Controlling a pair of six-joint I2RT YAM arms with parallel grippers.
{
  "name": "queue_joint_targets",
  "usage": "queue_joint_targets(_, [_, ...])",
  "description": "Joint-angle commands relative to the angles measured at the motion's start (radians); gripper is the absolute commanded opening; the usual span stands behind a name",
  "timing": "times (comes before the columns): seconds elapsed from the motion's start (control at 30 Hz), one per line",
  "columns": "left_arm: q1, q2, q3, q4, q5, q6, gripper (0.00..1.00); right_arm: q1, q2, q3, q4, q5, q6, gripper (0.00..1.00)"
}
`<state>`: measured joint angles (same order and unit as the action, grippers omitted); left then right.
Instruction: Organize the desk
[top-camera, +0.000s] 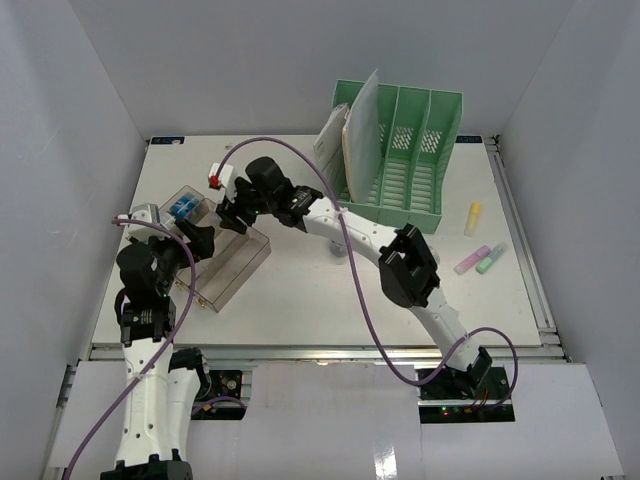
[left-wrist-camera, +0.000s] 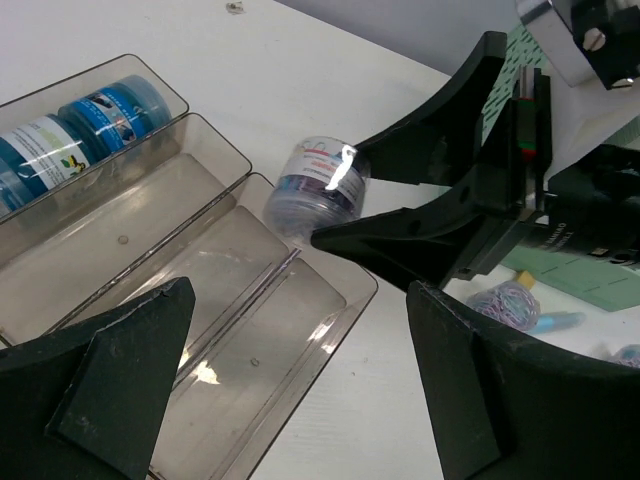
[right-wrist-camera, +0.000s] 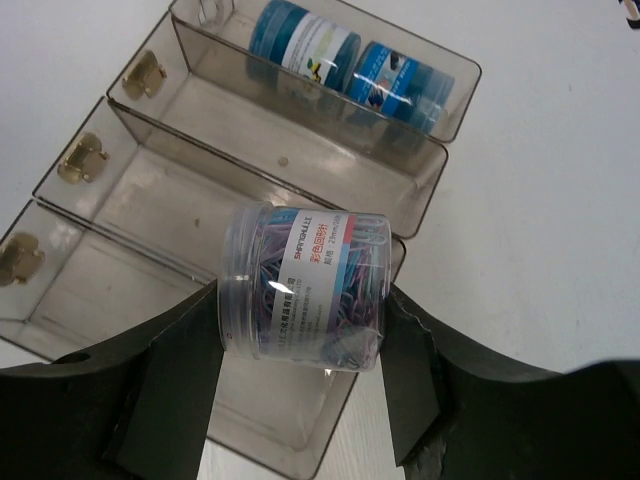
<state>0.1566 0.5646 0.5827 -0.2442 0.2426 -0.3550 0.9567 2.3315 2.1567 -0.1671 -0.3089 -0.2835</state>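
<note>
On the left of the white desk (top-camera: 300, 300) lies a clear stepped tray (top-camera: 235, 265) with blue jars (right-wrist-camera: 345, 55) in its top compartment. My right gripper (top-camera: 232, 212) reaches across to it and is shut on a clear jar of coloured paper clips (right-wrist-camera: 305, 290), held on its side above the tray's lower steps (right-wrist-camera: 120, 190). The left wrist view shows that jar (left-wrist-camera: 320, 185) pinched between the right fingers (left-wrist-camera: 420, 150). My left gripper (left-wrist-camera: 300, 400) hangs open and holds nothing, over the tray and just left of the right gripper, as the top view (top-camera: 195, 238) shows.
A green four-slot file rack (top-camera: 400, 150) with papers in its left slot stands at the back right. Yellow (top-camera: 473, 218), pink (top-camera: 471, 259) and green (top-camera: 490, 258) highlighters lie near the right edge. A small purple-blue bundle (left-wrist-camera: 510, 300) lies beneath the right arm.
</note>
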Motion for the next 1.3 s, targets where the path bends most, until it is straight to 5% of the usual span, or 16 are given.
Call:
queue_joint_targets(0.0, [0.0, -0.011, 0.035, -0.024, -0.051, 0.008, 0.98, 0.023, 0.072, 0.066, 0.33, 0.101, 0.133, 0.15])
queue_joint_targets(0.2, [-0.005, -0.025, 0.035, -0.027, -0.068, 0.006, 0.98, 0.033, 0.162, 0.075, 0.494, 0.204, 0.162, 0.19])
queue_joint_targets(0.67, [-0.014, -0.046, 0.032, -0.027, -0.091, -0.003, 0.98, 0.071, 0.294, 0.093, 0.74, 0.323, 0.16, 0.44])
queue_joint_targets(0.97, [-0.028, -0.055, 0.029, -0.021, -0.075, -0.004, 0.98, 0.07, 0.292, 0.035, 0.718, 0.35, 0.139, 1.0])
queue_joint_targets(1.07, [-0.028, -0.057, 0.029, -0.018, -0.071, -0.005, 0.98, 0.06, 0.267, 0.04, 0.693, 0.318, 0.13, 0.9])
queue_joint_targets(1.27, [-0.029, -0.03, 0.003, 0.034, 0.032, -0.029, 0.98, 0.001, 0.14, 0.042, 0.475, 0.128, 0.089, 0.9])
